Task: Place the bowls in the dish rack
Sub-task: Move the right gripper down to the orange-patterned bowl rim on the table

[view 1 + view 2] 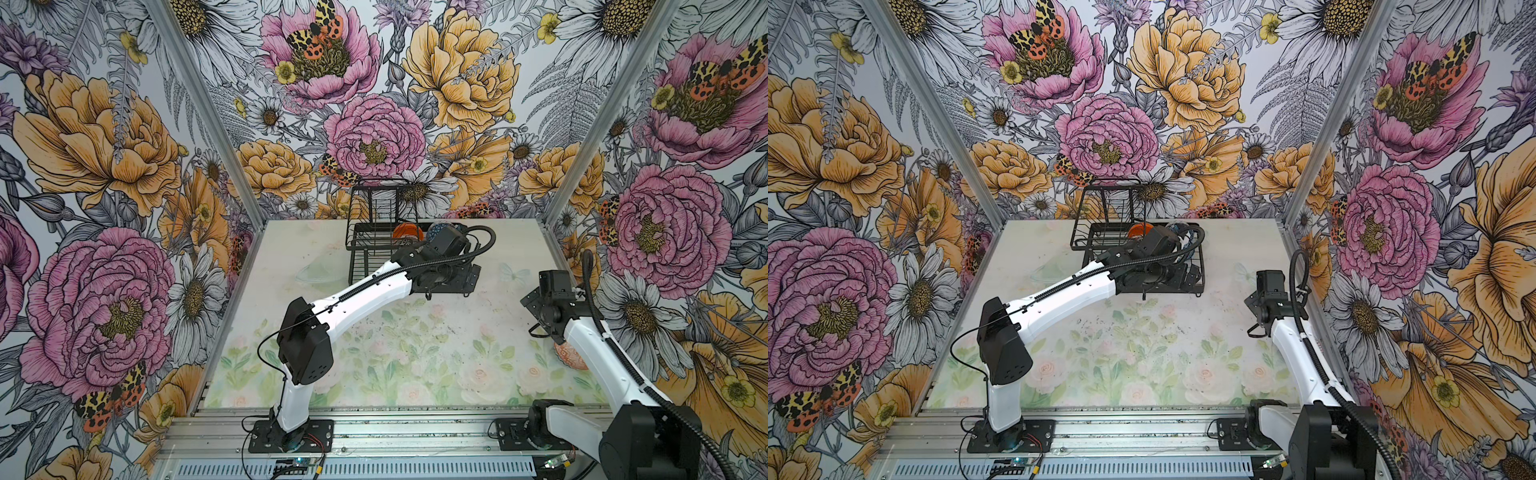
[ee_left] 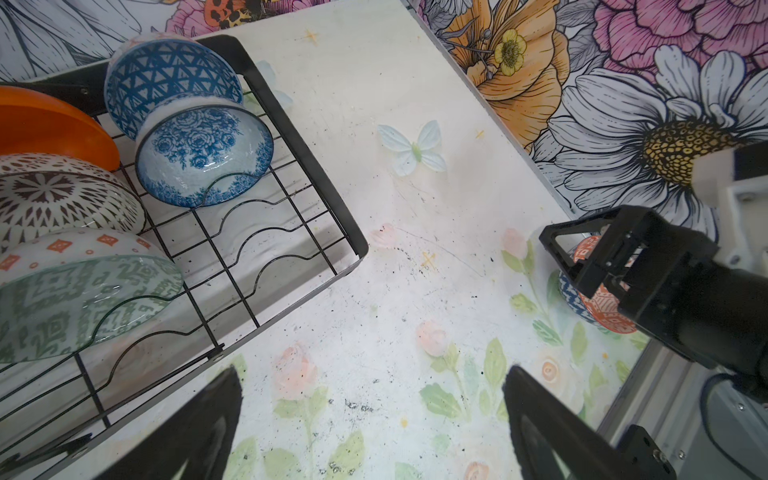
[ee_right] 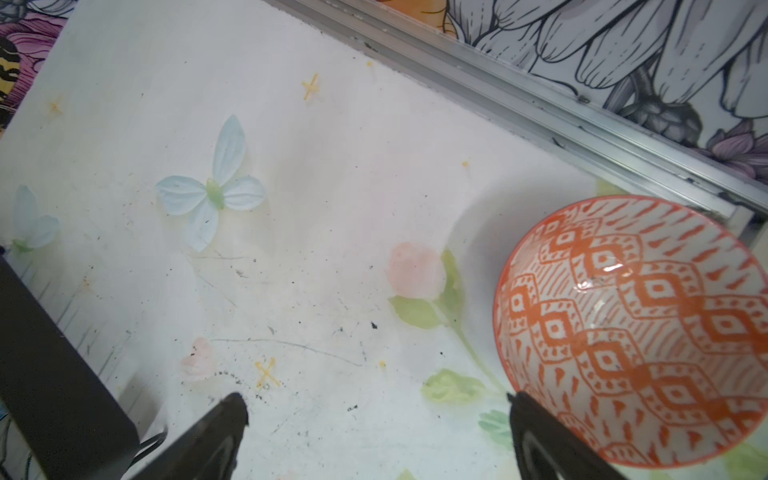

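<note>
Step in hand: you are about to pick the last loose bowl, the red-orange patterned bowl [image 3: 640, 332], which sits upright on the table [image 3: 332, 208] close to the metal frame rail [image 3: 540, 108].
Right pincer: the right gripper [image 3: 376, 419] has its jaws apart and holds nothing; the bowl lies just beside one fingertip [image 3: 523, 405], outside the gap and not between the jaws.
Left pincer: the left gripper [image 2: 374, 386] also stands apart and empty, hovering over bare table just off the corner of the dish rack [image 2: 357, 245].
Rack load: beside your left pincer the rack already carries the orange bowl [image 2: 50, 124], the blue geometric bowl [image 2: 166, 79], the blue-white floral bowl [image 2: 199, 158], the white bowl with dark pattern [image 2: 62, 199] and the grey-green bowl [image 2: 75, 303], all leaning in the slotted wires.
Free room: the wire slots nearest your left pincer look unfilled, so that seems the likely place for the sixth bowl.
Approach: shift the right pincer sideways toward the bowl until its rim sits between the fingers, one finger inside and one outside the wall.
Grip advice: bite low enough on the rim that the glazed wall does not slip; close gently.
Risk: the bowl is near the rail, so a push instead of a pinch could pin it against the frame.
Clearance: keep the left arm [image 1: 374, 286] off the rack front before you carry across.
</note>
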